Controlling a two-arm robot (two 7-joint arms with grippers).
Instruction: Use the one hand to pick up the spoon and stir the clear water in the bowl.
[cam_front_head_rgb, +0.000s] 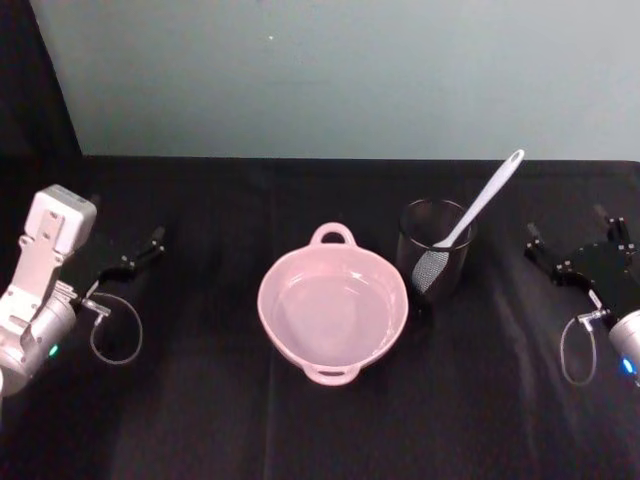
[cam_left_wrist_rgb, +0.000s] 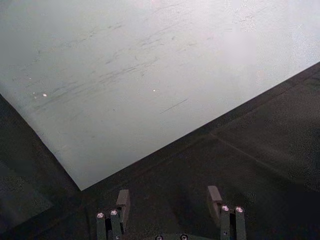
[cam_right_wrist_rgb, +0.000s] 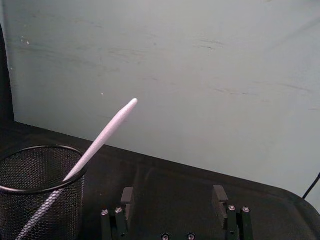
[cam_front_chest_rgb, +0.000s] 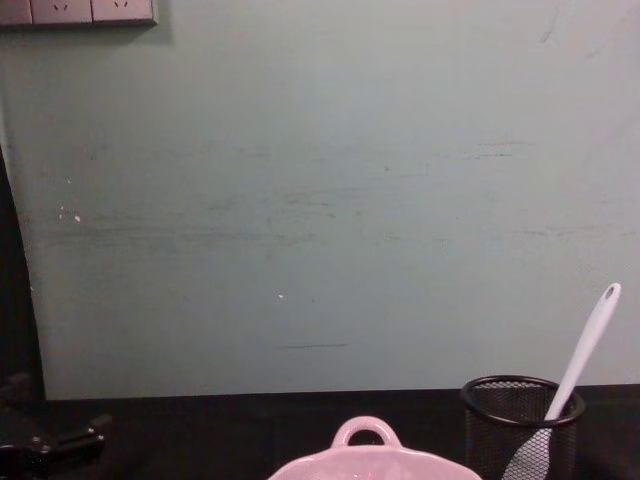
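1. The pale pink bowl (cam_front_head_rgb: 333, 318) is sitting at the middle of the black table (cam_front_head_rgb: 200, 420), its loop handle pointing toward the far wall; its inside looks glossy, and whether water is in it cannot be told from the head view.
2. The white spoon (cam_front_head_rgb: 478, 206) is standing blade-down in the black wire-mesh cup (cam_front_head_rgb: 436, 248), just beside the bowl on the robot's right — the handle is leaning over the cup's rim up and away from the bowl.
3. In the chest view the spoon's handle end, with its oval hole, is rising above the cup's rim against the pale green wall (cam_front_chest_rgb: 320, 200).
4. The right gripper (cam_front_head_rgb: 578, 245) is hovering near the table's right edge, apart from the cup; its fingers are standing apart with nothing between them, and its wrist view is looking past them at the cup and the leaning spoon.
5. The left gripper (cam_front_head_rgb: 140, 250) is hovering near the table's left edge, well apart from the bowl — fingers spread, holding nothing.
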